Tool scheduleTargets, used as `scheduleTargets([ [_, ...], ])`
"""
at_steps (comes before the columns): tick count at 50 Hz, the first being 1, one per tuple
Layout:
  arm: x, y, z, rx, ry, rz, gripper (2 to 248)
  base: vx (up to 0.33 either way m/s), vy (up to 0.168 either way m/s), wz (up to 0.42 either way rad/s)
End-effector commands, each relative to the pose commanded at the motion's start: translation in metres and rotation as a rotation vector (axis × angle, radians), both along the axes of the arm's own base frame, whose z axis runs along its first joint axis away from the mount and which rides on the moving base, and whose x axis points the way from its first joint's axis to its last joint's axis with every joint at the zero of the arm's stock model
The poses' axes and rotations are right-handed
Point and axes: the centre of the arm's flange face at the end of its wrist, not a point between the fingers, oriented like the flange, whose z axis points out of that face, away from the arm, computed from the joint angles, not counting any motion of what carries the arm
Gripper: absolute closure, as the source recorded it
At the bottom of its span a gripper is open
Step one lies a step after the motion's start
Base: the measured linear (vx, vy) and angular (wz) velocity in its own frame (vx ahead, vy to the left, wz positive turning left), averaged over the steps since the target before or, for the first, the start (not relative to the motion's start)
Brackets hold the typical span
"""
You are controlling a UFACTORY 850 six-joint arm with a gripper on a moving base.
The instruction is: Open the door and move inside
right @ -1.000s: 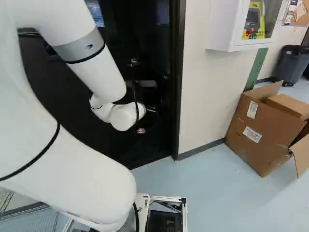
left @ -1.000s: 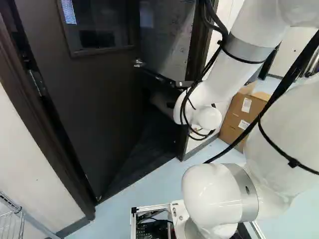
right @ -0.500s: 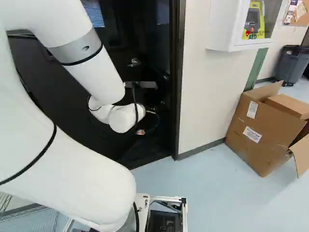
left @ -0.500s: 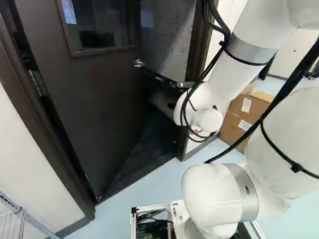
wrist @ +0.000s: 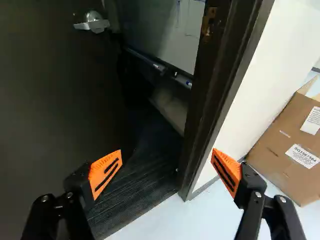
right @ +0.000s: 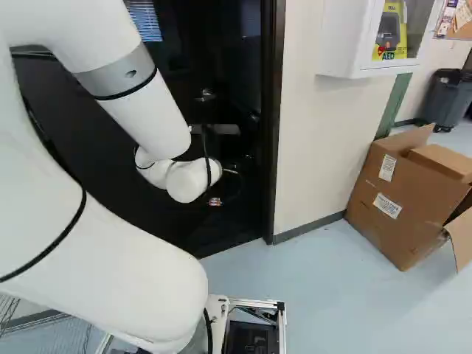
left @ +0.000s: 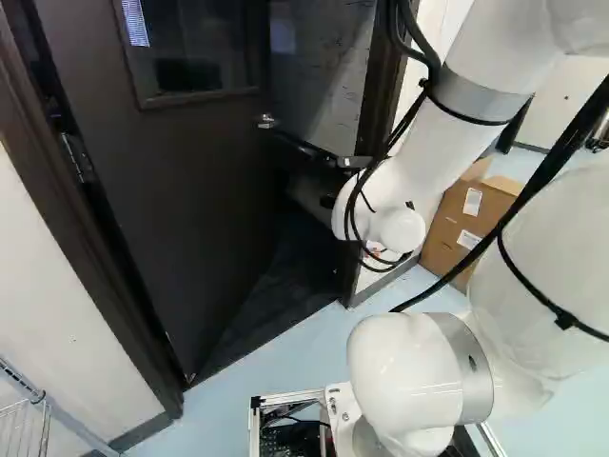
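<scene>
The dark door (left: 190, 209) stands partly open, swung inward from its hinges at the left of the left base view. Its lever handle (left: 266, 121) is on the free edge. In the base views my gripper's fingers are hidden behind the arm's white wrist (left: 381, 214), held at the doorway. Seen in the wrist view, the gripper (wrist: 167, 162) is open, its orange pads wide apart with nothing between them. The handle (wrist: 92, 22) lies well ahead, beyond one finger; neither finger touches it. Between the door and the jamb (wrist: 217, 95) the opening shows a dark floor.
The right door frame (right: 273, 125) stands close beside the wrist. Right of it are a pale wall (right: 313, 140), a white wall cabinet (right: 354, 37), an open cardboard box (right: 402, 199) and a grey bin (right: 446, 99). A wire rack (left: 24, 424) is at the near left.
The base has turned very slightly left, shifting the scene a little rightward. Earlier, the upper arm also moved slightly. Against its frame, the door shows no clear movement.
</scene>
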Motion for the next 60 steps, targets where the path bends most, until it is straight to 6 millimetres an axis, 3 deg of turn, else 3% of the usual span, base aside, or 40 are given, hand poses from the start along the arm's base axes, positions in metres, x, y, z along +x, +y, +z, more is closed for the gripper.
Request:
scheduleTargets([
  [60, 0.0000, 0.0000, 0.0000, 0.000, 0.000, 0.000, 3, 0.045, 0.050, 0.003],
])
